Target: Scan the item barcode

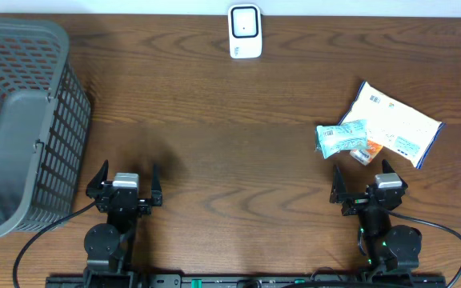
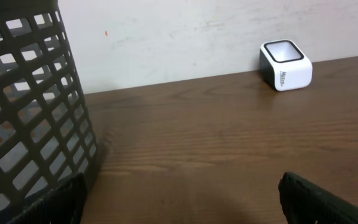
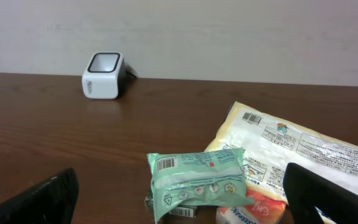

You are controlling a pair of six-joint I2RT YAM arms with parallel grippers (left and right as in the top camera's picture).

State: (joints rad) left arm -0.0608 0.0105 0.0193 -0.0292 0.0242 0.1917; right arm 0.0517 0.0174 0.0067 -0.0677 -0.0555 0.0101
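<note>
The items to scan lie in a small heap at the right of the tabletop — a green packet with its barcode facing up, resting against a large pale bag that also shows a barcode, and a small orange packet tucked at their near edge. The right gripper sits just short of the heap, jaws spread wide and holding nothing. The white scanner stands at the far edge, well apart from the items. The left gripper rests at the near left — jaws wide apart, empty — beside a grey mesh basket.
</note>
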